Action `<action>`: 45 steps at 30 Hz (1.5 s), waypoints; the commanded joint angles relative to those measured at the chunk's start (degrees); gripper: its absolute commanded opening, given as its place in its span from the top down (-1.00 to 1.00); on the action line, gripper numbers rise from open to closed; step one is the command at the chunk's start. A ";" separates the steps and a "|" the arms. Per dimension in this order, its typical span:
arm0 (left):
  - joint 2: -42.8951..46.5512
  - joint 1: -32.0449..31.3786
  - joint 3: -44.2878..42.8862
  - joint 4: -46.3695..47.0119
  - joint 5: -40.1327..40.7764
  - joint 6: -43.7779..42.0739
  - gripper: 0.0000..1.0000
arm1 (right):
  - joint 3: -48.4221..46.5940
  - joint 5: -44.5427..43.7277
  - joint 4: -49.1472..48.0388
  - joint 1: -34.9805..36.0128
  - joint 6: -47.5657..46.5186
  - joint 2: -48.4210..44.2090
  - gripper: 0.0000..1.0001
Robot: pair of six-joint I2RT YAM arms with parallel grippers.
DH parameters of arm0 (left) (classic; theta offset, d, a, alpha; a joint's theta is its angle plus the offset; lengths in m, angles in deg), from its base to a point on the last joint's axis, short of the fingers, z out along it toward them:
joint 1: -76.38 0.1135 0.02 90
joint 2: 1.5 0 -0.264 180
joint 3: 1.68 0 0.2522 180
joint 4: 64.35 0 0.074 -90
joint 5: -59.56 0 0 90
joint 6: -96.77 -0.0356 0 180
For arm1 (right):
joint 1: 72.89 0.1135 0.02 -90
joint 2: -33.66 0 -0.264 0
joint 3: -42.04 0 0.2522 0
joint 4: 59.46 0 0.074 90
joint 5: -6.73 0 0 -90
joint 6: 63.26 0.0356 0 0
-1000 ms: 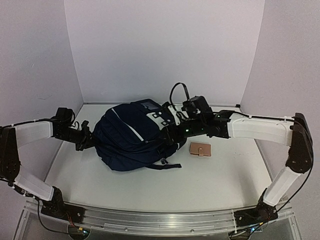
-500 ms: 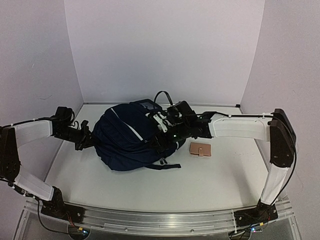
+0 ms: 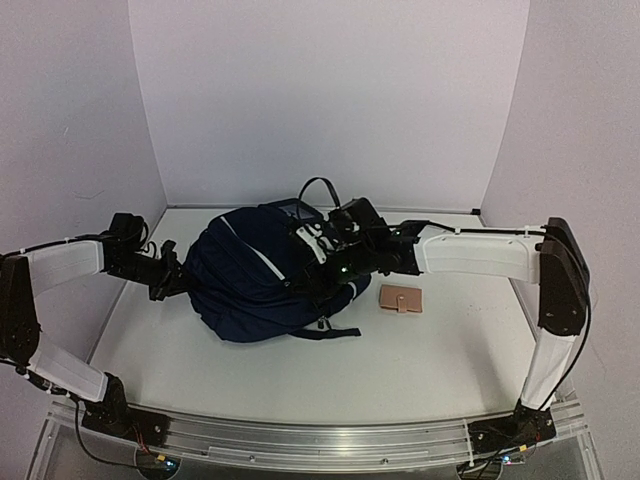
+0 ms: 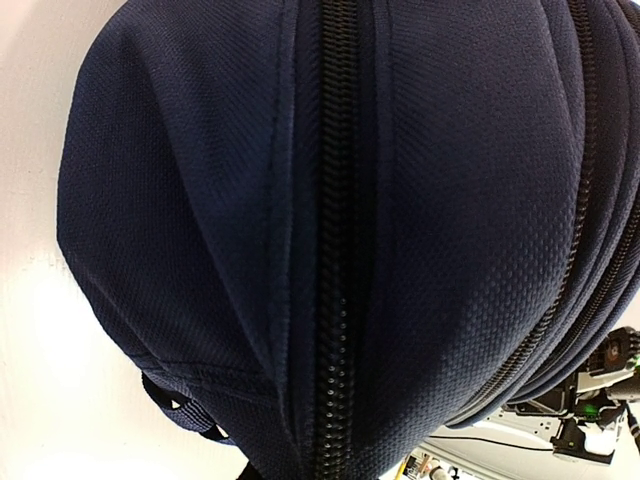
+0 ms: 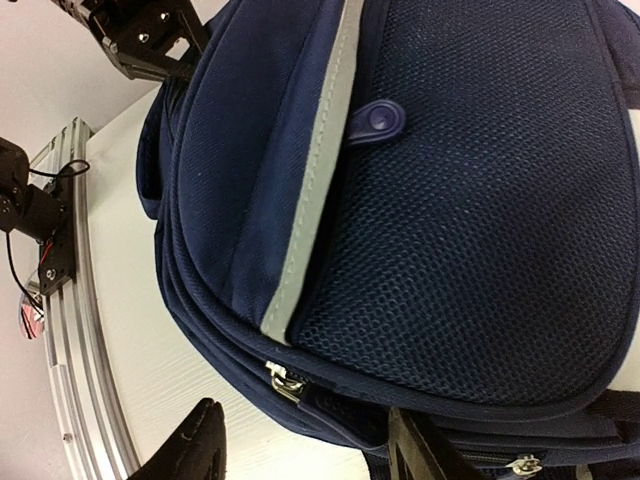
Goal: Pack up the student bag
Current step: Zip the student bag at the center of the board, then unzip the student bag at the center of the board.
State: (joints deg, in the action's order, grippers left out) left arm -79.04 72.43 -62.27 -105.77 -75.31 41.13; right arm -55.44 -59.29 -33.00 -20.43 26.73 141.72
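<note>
Roughly in the middle of the white table (image 3: 450, 350), a little to the left, lies the student bag (image 3: 262, 280), a navy mound with a pale reflective stripe (image 5: 315, 170) running over its front.

The left arm rises from its base at the near left corner, bends at an elbow by the left wall, and sends its white forearm nearly level towards the right. The left gripper (image 3: 172, 277) sits right against the bag's left flank, its fingers pressed together. Its own camera shows mostly navy cloth and a long closed zip, so I cannot tell whether fabric is caught between them.

The right arm mirrors it: an upright link climbs from the near right corner to an elbow by the right wall. From there the white forearm reaches level to the left, ending over the bag's right shoulder. The right gripper (image 5: 310, 445) points down at the bag with its two dark fingers (image 5: 205, 445) spread (nothing is pinched), and a metal zip pull (image 5: 283, 381) lies just above the gap.

A tan wallet (image 3: 401, 299) rests flat on the table just right of the bag, apart from it.
</note>
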 commanded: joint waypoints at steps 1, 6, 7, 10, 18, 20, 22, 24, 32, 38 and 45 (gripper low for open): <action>3.16 0.26 -3.16 3.19 -3.35 -0.32 1.00 | -2.96 -3.19 -1.95 2.55 1.34 2.25 0.10; 3.70 0.28 -2.90 3.37 -3.42 0.04 1.00 | -2.94 -9.36 -2.77 3.86 2.87 3.06 0.41; 3.94 0.29 -2.73 3.44 -3.44 0.12 0.99 | -2.61 -9.96 -3.18 4.11 3.12 2.74 0.46; 4.65 0.18 -1.77 4.21 -3.39 0.89 1.00 | -1.41 -11.58 -4.94 4.68 4.17 1.19 0.67; 10.82 -0.65 2.17 7.63 3.20 6.57 1.00 | -1.86 -15.88 -4.79 8.19 9.63 -0.21 1.00; 12.83 -1.45 3.07 8.60 5.00 8.05 1.00 | -2.51 -17.27 -4.43 9.23 12.46 -0.17 1.00; 14.46 -2.59 4.09 9.95 6.48 9.32 1.00 | -4.02 -18.42 -3.41 10.40 15.62 0.19 1.00; 15.44 -4.60 4.83 10.99 8.54 11.03 1.00 | -5.42 -19.02 -2.59 11.54 19.37 0.56 1.00; 15.16 -13.48 5.44 15.73 16.65 14.38 1.00 | -10.32 -21.87 -1.61 16.38 30.51 2.84 1.00; 13.38 -16.67 6.56 21.69 13.39 13.68 1.00 | -17.79 -23.97 0.29 16.47 38.41 8.42 1.00; 10.66 -24.38 6.11 24.17 12.95 11.15 1.00 | -26.37 -29.85 1.19 15.92 45.20 14.87 1.00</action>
State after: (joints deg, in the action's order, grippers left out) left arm -68.22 53.70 -54.29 -94.44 -55.58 54.79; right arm -75.17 -86.26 -25.59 -5.52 66.87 153.74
